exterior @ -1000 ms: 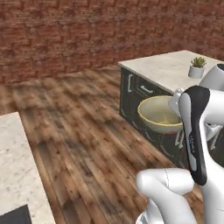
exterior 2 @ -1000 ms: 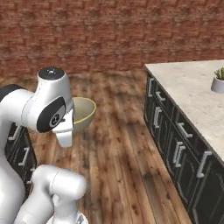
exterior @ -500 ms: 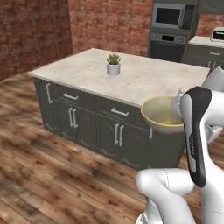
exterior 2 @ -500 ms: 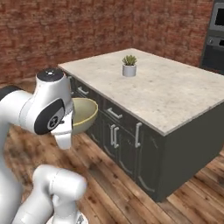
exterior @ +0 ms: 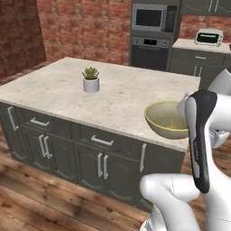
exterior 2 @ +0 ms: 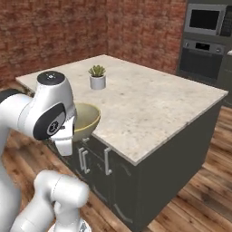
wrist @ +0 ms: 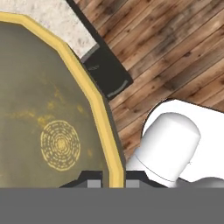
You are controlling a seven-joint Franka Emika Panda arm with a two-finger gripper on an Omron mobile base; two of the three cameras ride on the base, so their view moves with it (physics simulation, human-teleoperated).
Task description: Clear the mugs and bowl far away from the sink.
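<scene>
Bowl [exterior: 168, 119] hangs in the air at the near edge of the island counter [exterior: 58, 92]. Your gripper [wrist: 107, 178] is clamped on its yellow rim, one finger inside and one outside. You have a potted plant [exterior: 91, 80] standing farther back on the countertop.

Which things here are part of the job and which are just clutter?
Part of the job:
- bowl, its rim pinched in the shut gripper

Just there:
- potted plant on the island counter
- microwave
- oven
- toaster on the far counter
</scene>
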